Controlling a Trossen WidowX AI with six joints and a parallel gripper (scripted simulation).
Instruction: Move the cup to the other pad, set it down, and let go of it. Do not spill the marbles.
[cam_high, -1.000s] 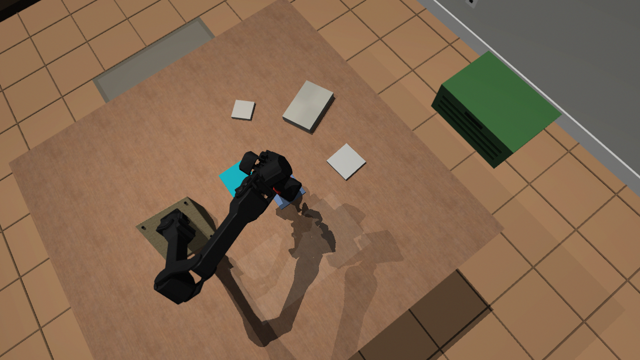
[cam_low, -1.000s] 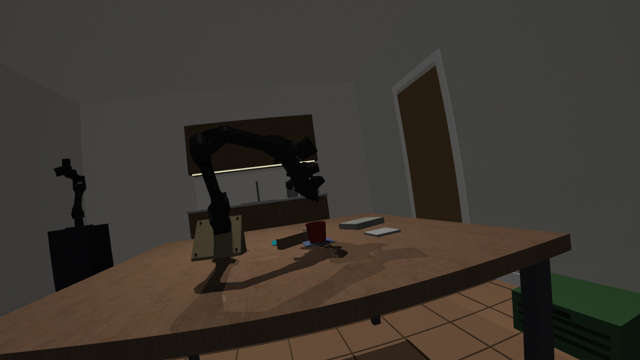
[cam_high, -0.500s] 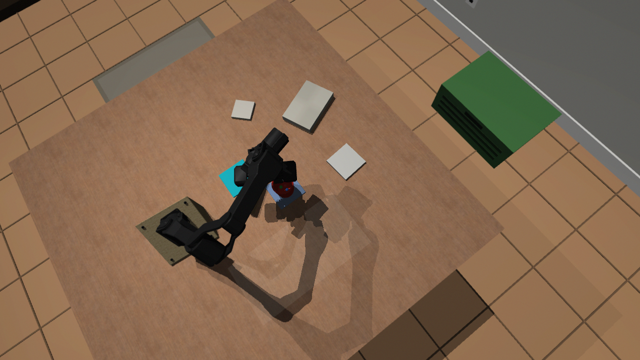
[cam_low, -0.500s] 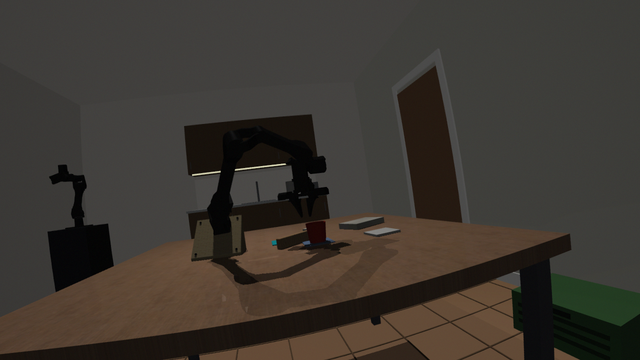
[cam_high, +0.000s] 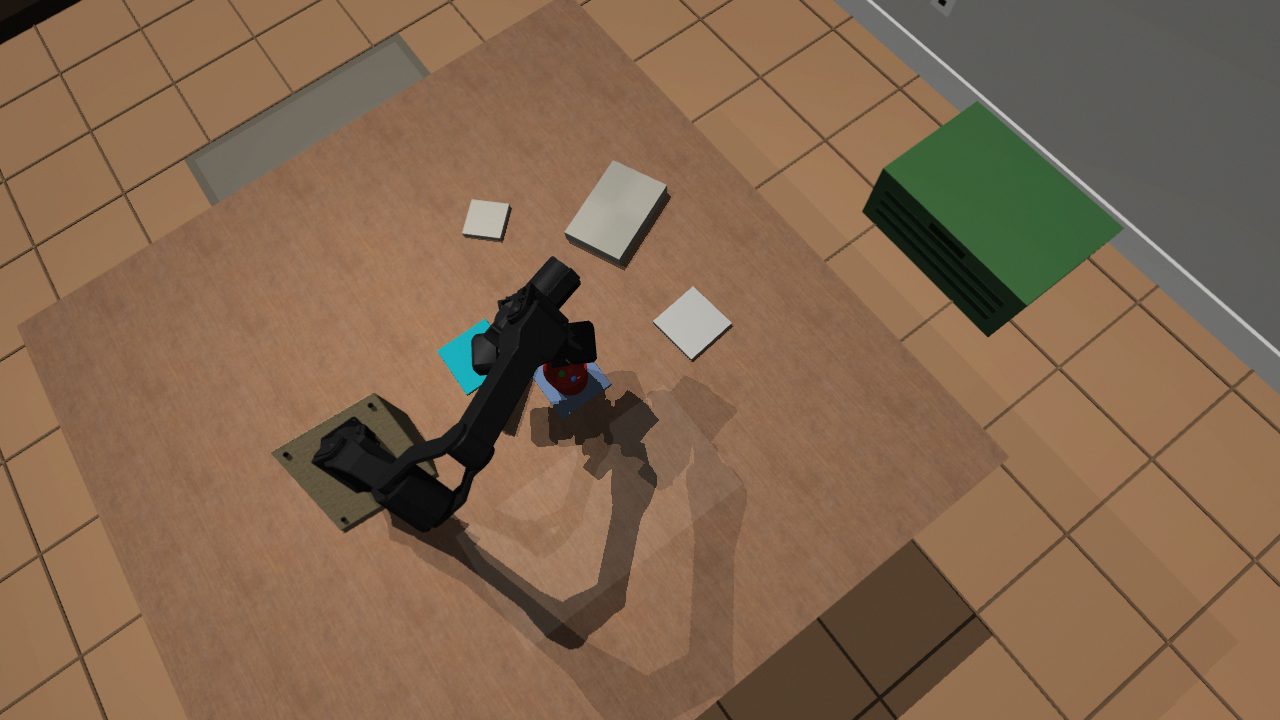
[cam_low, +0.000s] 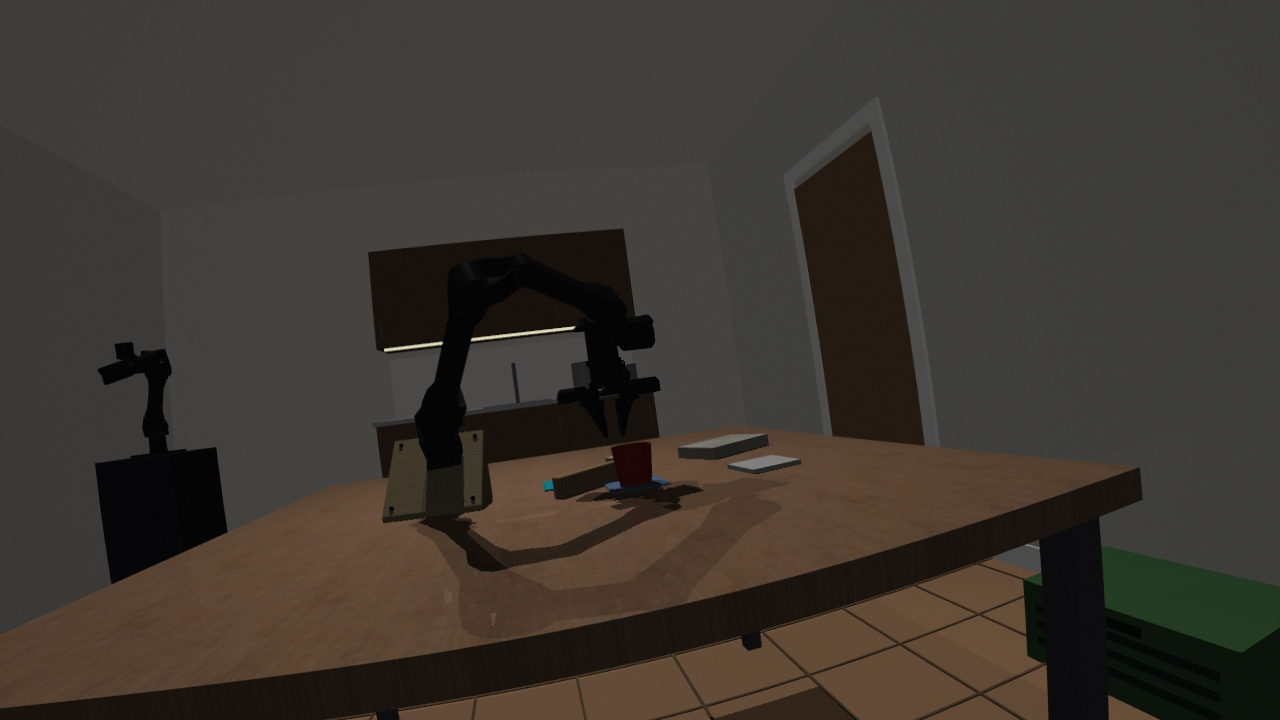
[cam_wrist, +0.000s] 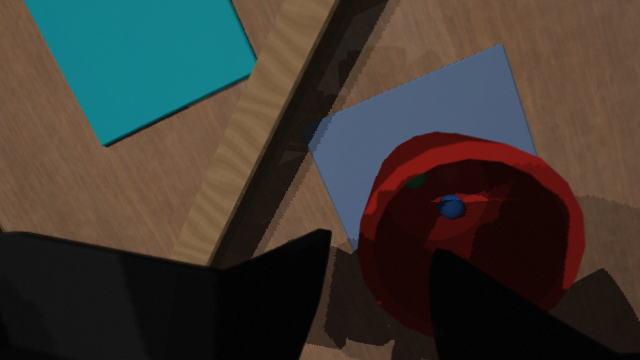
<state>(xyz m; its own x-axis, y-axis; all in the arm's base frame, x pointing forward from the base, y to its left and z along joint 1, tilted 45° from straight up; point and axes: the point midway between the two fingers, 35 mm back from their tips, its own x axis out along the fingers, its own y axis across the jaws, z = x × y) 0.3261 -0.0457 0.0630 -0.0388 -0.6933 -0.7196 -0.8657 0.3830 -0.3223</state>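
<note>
The red cup stands upright on the slate-blue pad. A green marble and a blue marble lie inside it. The cyan pad has nothing on it in the wrist view, where part of it is cut off. My gripper points down above the cup, partly open, with nothing between its fingers. In the wrist view one finger overlaps the cup and the other is left of it. The arm hides the fingertips in the top view.
A low wooden bar stands between the two pads. A small white block, a thick pale block and a flat white tile lie farther off on the table. A green box is beyond the table.
</note>
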